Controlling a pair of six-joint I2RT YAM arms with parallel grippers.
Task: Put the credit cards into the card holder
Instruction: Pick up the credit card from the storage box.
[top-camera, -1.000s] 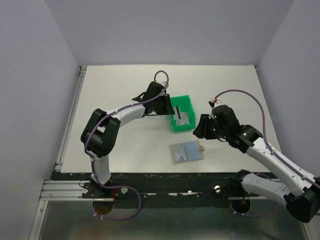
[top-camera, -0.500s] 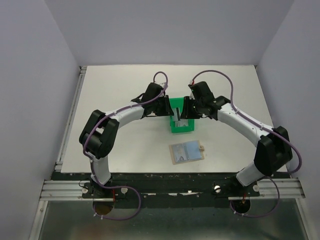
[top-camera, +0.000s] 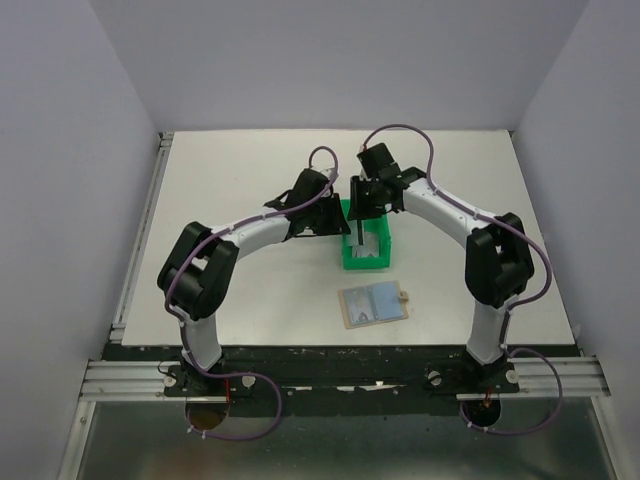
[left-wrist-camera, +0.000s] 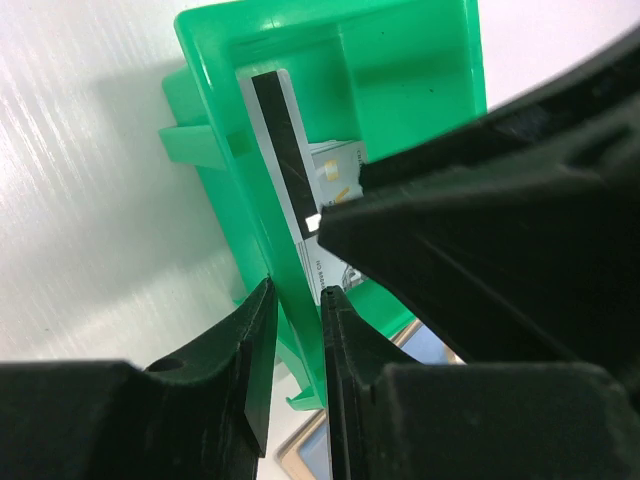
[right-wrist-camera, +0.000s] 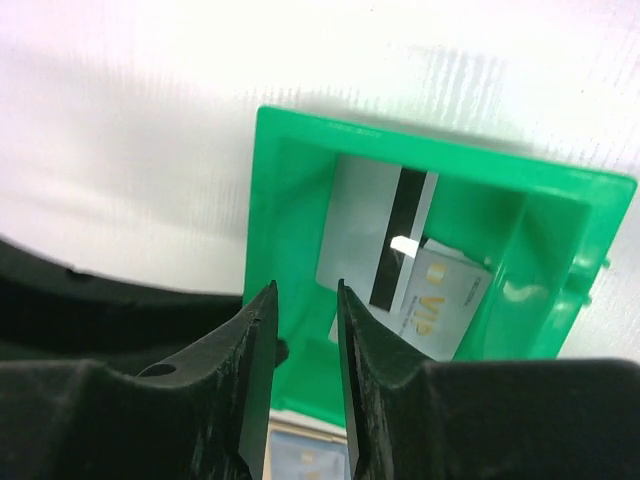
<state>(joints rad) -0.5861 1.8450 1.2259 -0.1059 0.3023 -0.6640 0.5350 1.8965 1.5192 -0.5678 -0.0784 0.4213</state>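
- Credit cards (right-wrist-camera: 445, 300): at least three, contained in green bin (right-wrist-camera: 270, 200); striped card (right-wrist-camera: 360, 225) is leaned lengthwise along one wall.
- Card holder (top-camera: 373, 303): one, laid open on counter (top-camera: 250, 180), near bin.
- Left end effector (left-wrist-camera: 297, 292) is clamped on that wall; right end effector (right-wrist-camera: 303, 292) is narrowly parted, empty.

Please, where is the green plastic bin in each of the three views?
Top external: green plastic bin, centre.
Left wrist: upper middle, running down to the bottom.
Right wrist: centre to right edge.
Shared landmark: the open tan soft card holder next to it, pale blue inside.
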